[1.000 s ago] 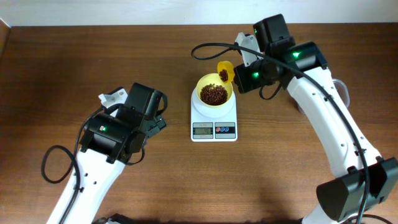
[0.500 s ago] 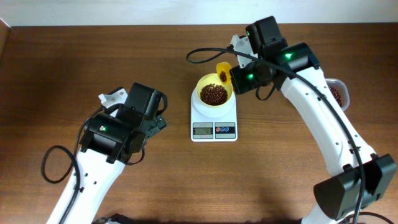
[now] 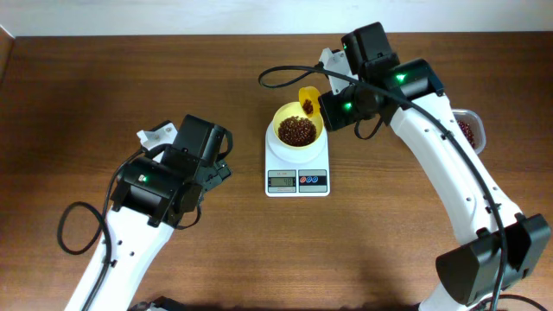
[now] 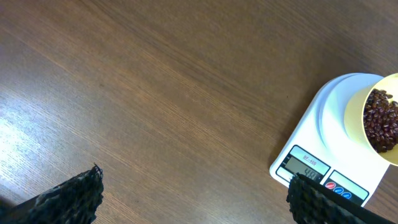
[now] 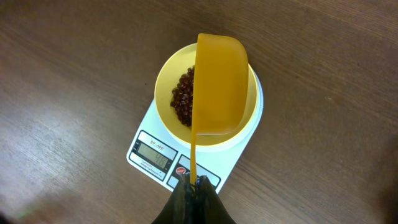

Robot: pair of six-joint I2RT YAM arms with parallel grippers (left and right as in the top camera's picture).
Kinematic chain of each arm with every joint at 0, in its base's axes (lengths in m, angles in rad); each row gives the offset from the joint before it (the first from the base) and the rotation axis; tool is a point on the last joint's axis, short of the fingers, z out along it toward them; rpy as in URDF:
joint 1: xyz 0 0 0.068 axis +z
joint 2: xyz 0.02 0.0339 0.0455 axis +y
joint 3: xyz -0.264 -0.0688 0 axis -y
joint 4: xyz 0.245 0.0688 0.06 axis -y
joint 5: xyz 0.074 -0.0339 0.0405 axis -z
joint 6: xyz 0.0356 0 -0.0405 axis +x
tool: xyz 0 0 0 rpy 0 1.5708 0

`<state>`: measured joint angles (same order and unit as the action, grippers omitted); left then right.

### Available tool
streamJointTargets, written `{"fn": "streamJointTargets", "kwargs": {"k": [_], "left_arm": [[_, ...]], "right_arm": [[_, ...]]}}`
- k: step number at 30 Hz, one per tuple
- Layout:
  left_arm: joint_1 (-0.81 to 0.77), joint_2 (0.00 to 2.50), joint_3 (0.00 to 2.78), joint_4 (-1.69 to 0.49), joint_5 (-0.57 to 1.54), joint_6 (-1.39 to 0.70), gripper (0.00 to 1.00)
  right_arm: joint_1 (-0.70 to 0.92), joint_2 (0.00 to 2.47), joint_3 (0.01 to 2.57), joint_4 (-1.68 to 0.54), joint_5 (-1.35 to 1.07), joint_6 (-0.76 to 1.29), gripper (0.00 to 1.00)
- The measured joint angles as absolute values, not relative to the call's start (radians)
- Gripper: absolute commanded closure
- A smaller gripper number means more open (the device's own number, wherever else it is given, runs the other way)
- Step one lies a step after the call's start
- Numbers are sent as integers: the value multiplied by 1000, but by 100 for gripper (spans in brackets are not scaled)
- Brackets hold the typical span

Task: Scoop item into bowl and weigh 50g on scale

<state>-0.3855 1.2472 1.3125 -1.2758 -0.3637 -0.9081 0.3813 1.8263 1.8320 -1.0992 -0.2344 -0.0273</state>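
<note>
My right gripper pinches the scoop by the bowl of beans — left gripper spread wide

a yellow-orange scoop is seen tilted over the dark wooden table, toward 12 o'clock; a clear plastic container is placed at 3 o'clock, partly hidden.

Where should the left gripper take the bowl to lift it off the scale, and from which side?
Probably the bowl by its left rim, from above, one finger inside the thin wall: the beans lie low, and the scoop in the right gripper crowds the far right edge.
</note>
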Motion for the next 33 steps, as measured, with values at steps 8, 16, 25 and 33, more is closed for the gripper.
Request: {"fn": "streamJointTargets", "kwargs": {"k": [8,16,25,33], "left_arm": [[-385,1247,1312,-1276,-364,-908,1],[-385,1247,1312,-1276,-364,-908,1],[-385,1247,1312,-1276,-364,-908,1],[-385,1247,1312,-1276,-364,-908,1]], "right_arm": [[381,1826,1832,-1099,-237,-27,96],[381,1826,1832,-1099,-237,-27,96],[382,1826,1832,-1099,-226,-27,96],[388,1826,1832,-1102,-177,-27,96]]}}
